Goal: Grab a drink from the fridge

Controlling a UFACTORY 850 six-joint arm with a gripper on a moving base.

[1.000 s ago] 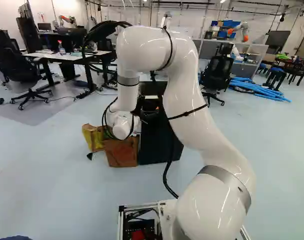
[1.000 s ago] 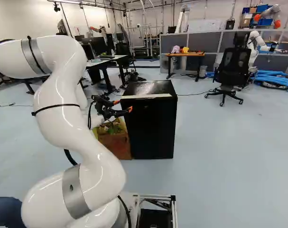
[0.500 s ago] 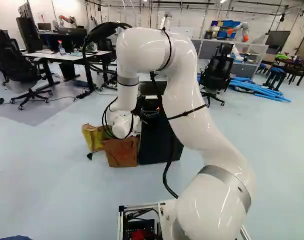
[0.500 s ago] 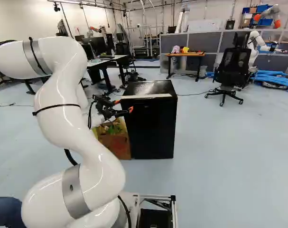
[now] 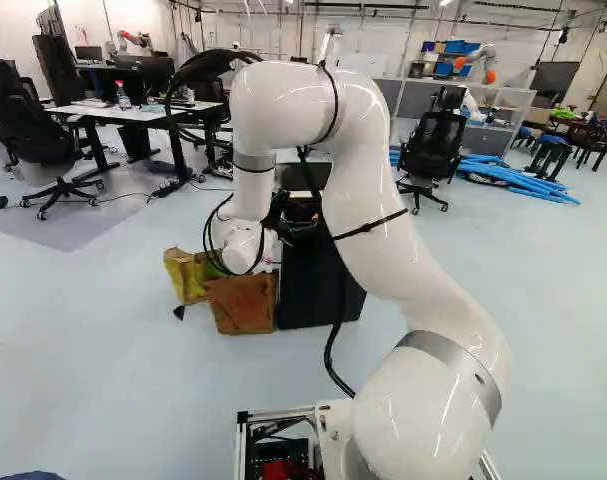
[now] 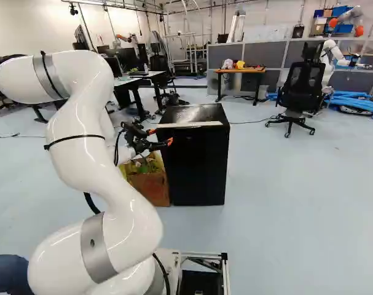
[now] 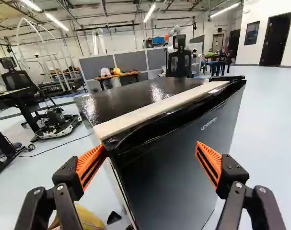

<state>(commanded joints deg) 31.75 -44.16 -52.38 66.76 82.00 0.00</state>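
Have dropped the elbow of the smooth white jointed arm [image 5: 295, 98] a little over the last second, upper middle of the left base view, without driving the base. Have barely shifted the black gripper with ribbed orange pads [image 7: 150, 145], left of centre in the right base view. Holding nothing, with fingers spread wide. Have one finger by the near top corner of the glossy black box-shaped fridge [image 6: 195, 163], perhaps touching, and the other ahead of its flat dark door [image 7: 183, 167]. Can see no drink in any view; presumably inside the fridge, at the centre of the right base view. Looks shut, judging by the pale strip [image 7: 150, 111] running evenly behind the door's top edge. Seems hinged at the far corner, so probably lined up well at the free edge. Still at the opening stage, by the look of things: next, hook the door's edge and pull outward, taking care not to slip off or catch the worn brown box [image 5: 243, 304] alongside.
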